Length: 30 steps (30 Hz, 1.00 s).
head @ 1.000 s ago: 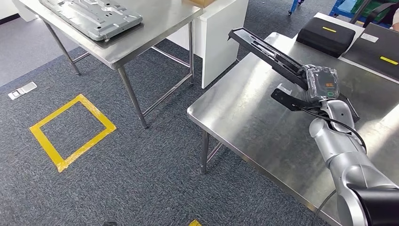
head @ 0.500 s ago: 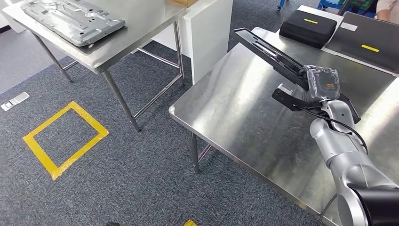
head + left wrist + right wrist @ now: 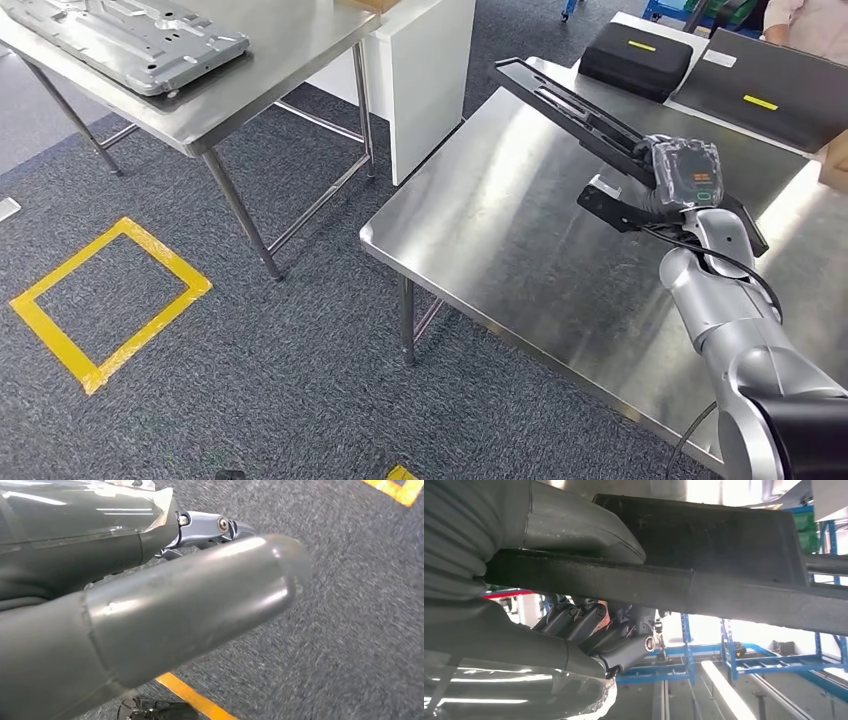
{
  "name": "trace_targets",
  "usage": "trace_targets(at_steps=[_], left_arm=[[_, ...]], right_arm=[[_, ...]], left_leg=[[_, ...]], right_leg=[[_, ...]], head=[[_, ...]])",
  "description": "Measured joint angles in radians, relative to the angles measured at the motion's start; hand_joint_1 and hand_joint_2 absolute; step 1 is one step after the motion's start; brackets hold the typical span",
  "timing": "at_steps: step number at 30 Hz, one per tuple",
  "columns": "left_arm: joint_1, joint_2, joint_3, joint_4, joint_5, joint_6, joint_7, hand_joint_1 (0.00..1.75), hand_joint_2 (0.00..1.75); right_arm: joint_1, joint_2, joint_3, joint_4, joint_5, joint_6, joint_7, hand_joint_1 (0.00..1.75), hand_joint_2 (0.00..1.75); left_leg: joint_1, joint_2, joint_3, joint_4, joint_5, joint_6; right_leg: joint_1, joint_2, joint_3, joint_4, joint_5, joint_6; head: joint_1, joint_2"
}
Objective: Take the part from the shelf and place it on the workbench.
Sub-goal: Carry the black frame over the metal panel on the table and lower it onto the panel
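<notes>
With our right hand (image 3: 672, 188) clamped around the long black part (image 3: 590, 120), which jutted past the fingers above the steel table (image 3: 500, 240), we judged the carry still under way and the next move further along the table with the part held up.

1. The head view looks forward and down from high on the robot, taking in a steel workbench (image 3: 560, 230) at right and grey carpet (image 3: 250, 370) at lower left.
2. The left wrist view sits close behind the left hand (image 3: 150, 615), facing the same carpet.
3. The right wrist view, turned, looks closely past the right hand (image 3: 589, 630) and the black part (image 3: 704, 560) it holds, which the head view also shows.
</notes>
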Motion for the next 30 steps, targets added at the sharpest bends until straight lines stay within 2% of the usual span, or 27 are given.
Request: trace_targets(at_steps=[1, 2, 3, 5, 6, 7, 8, 9, 11, 12, 13, 15, 16, 17, 18, 19, 21, 22, 23, 25, 27, 30], left_arm=[[0.0, 0.0, 0.002, 0.0, 0.0, 0.002, -0.006, 0.0, 0.0], [0.001, -0.001, 0.003, 0.0, 0.0, 0.005, -0.01, 0.0, 0.0], [0.001, -0.002, 0.004, 0.0, -0.001, 0.007, -0.013, 0.0, 0.0], [0.0, -0.002, 0.004, 0.0, -0.002, 0.009, -0.014, 0.0, 0.0], [0.0, -0.003, 0.004, 0.0, -0.003, 0.011, -0.015, 0.0, 0.0], [0.0, -0.003, 0.004, -0.001, -0.003, 0.013, -0.015, 0.0, 0.0], [0.0, -0.003, 0.004, -0.001, -0.003, 0.014, -0.015, 0.0, 0.0], [0.0, -0.003, 0.004, -0.001, -0.003, 0.016, -0.015, 0.0, 0.0], [0.0, -0.003, 0.004, -0.002, -0.003, 0.019, -0.015, 0.0, 0.0], [0.0, -0.003, 0.004, -0.004, -0.003, 0.022, -0.015, 0.0, 0.0], [0.0, -0.003, 0.004, -0.005, -0.003, 0.024, -0.015, 0.0, 0.0], [0.002, -0.003, 0.004, -0.006, -0.002, 0.027, -0.015, 0.0, 0.0], [0.003, -0.004, 0.004, -0.007, -0.001, 0.028, -0.015, 0.0, 0.0], [0.004, -0.004, 0.004, -0.008, 0.001, 0.028, -0.015, 0.0, 0.0], [0.005, -0.004, 0.004, -0.009, 0.004, 0.028, -0.015, 0.0, 0.0], [0.005, -0.004, 0.004, -0.011, 0.007, 0.028, -0.015, 0.0, 0.0], [0.005, -0.004, 0.003, -0.017, 0.015, 0.029, -0.015, 0.0, 0.0], [0.005, -0.004, 0.003, -0.019, 0.019, 0.029, -0.015, 0.0, 0.0], [0.005, -0.005, 0.002, -0.021, 0.022, 0.03, -0.015, 0.0, 0.0], [0.007, -0.007, 0.001, -0.022, 0.028, 0.031, -0.015, 0.0, 0.0], [0.008, -0.008, -0.002, -0.024, 0.033, 0.031, -0.015, 0.0, 0.0], [0.008, -0.008, -0.006, -0.025, 0.036, 0.031, -0.015, 0.0, 0.0]], right_arm=[[0.001, -0.002, 0.0, 0.001, 0.0, 0.0, 0.0, 1.73, 1.75], [0.003, -0.004, 0.0, 0.003, 0.0, 0.0, 0.0, 1.73, 1.75], [0.005, -0.006, 0.0, 0.004, 0.0, 0.0, 0.0, 1.73, 1.75], [0.005, -0.013, 0.0, 0.004, 0.0, 0.0, -0.001, 1.73, 1.75], [0.003, -0.015, 0.0, 0.004, -0.001, 0.0, -0.001, 1.73, 1.75], [0.002, -0.017, 0.0, 0.004, -0.001, 0.0, -0.002, 1.73, 1.75], [0.002, -0.019, 0.0, 0.004, -0.002, 0.0, -0.002, 1.73, 1.75], [0.001, -0.02, 0.0, 0.004, -0.002, 0.0, -0.003, 1.73, 1.75], [0.002, -0.023, 0.0, 0.004, -0.004, 0.0, -0.004, 1.73, 1.75], [0.001, -0.023, 0.0, 0.004, -0.004, 0.0, -0.005, 1.73, 1.75], [0.001, -0.023, 0.0, 0.004, -0.004, 0.0, -0.006, 1.73, 1.75], [0.002, -0.022, 0.0, 0.004, -0.005, 0.0, -0.007, 1.73, 1.75], [0.004, -0.021, 0.0, 0.004, -0.005, -0.001, -0.007, 1.73, 1.75], [0.006, -0.02, 0.0, 0.004, -0.004, -0.001, -0.007, 1.73, 1.75], [0.009, -0.018, 0.0, 0.005, -0.003, -0.002, -0.007, 1.73, 1.75], [0.01, -0.016, 0.0, 0.005, -0.002, -0.002, -0.007, 1.73, 1.75], [0.01, -0.012, 0.0, 0.005, 0.0, -0.003, -0.006, 1.73, 1.75], [0.009, -0.01, 0.0, 0.005, 0.001, -0.003, -0.005, 1.73, 1.75], [0.008, -0.009, 0.0, 0.005, 0.001, -0.003, -0.004, 1.73, 1.75], [0.007, -0.008, 0.001, 0.005, 0.003, -0.003, -0.003, 1.73, 1.75], [0.007, -0.007, 0.001, 0.005, 0.004, -0.003, -0.003, 1.73, 1.75], [0.006, -0.005, 0.001, 0.005, 0.006, -0.003, -0.003, 1.73, 1.75]], left_leg=[[-0.001, 0.004, 0.0, 0.0, 0.0, 0.0], [-0.001, 0.008, -0.001, 0.001, 0.0, 0.0], [-0.002, 0.012, -0.001, 0.002, 0.0, 0.0], [-0.003, 0.017, -0.001, 0.005, -0.002, -0.003], [-0.006, 0.02, -0.001, 0.008, -0.004, -0.006], [-0.009, 0.022, -0.002, 0.01, -0.007, -0.01], [-0.011, 0.025, -0.003, 0.011, -0.008, -0.013], [-0.012, 0.029, -0.003, 0.012, -0.008, -0.016], [-0.011, 0.029, -0.006, 0.017, -0.015, -0.025], [-0.009, 0.023, -0.013, 0.036, -0.03, -0.032], [-0.006, 0.014, -0.03, 0.078, -0.058, -0.039], [0.001, 0.001, -0.086, 0.206, -0.126, -0.051], [0.005, 0.0, -0.114, 0.268, -0.149, -0.056], [0.009, -0.001, -0.129, 0.299, -0.155, -0.059], [0.013, -0.001, -0.128, 0.297, -0.142, -0.062], [0.016, -0.001, -0.104, 0.249, -0.112, -0.062], [0.021, -0.005, -0.033, 0.106, -0.048, -0.061], [0.022, -0.008, -0.007, 0.05, -0.028, -0.059], [0.022, -0.01, 0.006, 0.022, -0.021, -0.058], [0.016, -0.011, 0.006, 0.013, -0.019, -0.056], [0.005, -0.013, 0.004, 0.015, -0.018, -0.05], [-0.001, -0.015, -0.004, 0.02, -0.017, -0.041]], right_leg=[[0.0, -0.001, -0.025, 0.052, -0.016, 0.003], [0.0, -0.001, -0.033, 0.07, -0.017, 0.008], [0.0, -0.004, -0.021, 0.046, -0.002, 0.016], [0.0, -0.023, 0.051, -0.096, 0.053, 0.029], [0.003, -0.033, 0.086, -0.163, 0.076, 0.029], [0.004, -0.039, 0.107, -0.207, 0.09, 0.024], [0.007, -0.04, 0.115, -0.225, 0.095, 0.017], [0.009, -0.034, 0.115, -0.226, 0.099, 0.01], [0.001, -0.024, 0.116, -0.229, 0.105, -0.003], [-0.004, -0.02, 0.117, -0.231, 0.107, -0.009], [-0.01, -0.017, 0.119, -0.232, 0.11, -0.015], [-0.012, -0.013, 0.118, -0.233, 0.111, -0.02], [-0.012, -0.01, 0.117, -0.232, 0.111, -0.021], [-0.013, -0.006, 0.117, -0.232, 0.112, -0.021], [-0.013, -0.002, 0.117, -0.232, 0.112, -0.021], [-0.015, 0.001, 0.118, -0.232, 0.112, -0.021], [-0.013, 0.007, 0.118, -0.23, 0.111, -0.018], [-0.01, 0.009, 0.116, -0.229, 0.111, -0.015], [-0.004, 0.01, 0.114, -0.227, 0.11, -0.013], [0.002, 0.01, 0.11, -0.225, 0.109, -0.009], [-0.001, 0.009, 0.107, -0.227, 0.111, -0.006], [-0.006, 0.007, 0.104, -0.227, 0.114, -0.002]], head=[[0.0, 0.0], [0.0, 0.0], [0.0, 0.0], [0.0, 0.0], [0.0, 0.0], [-0.001, 0.0], [-0.002, 0.0], [-0.003, 0.0], [-0.003, 0.0], [-0.004, 0.0], [-0.005, 0.0], [-0.007, 0.0], [-0.007, 0.0], [-0.007, 0.0], [-0.007, 0.0], [-0.007, 0.0], [-0.007, 0.0], [-0.006, 0.0], [-0.005, 0.0], [-0.004, 0.0], [-0.004, 0.0], [-0.004, 0.0]])
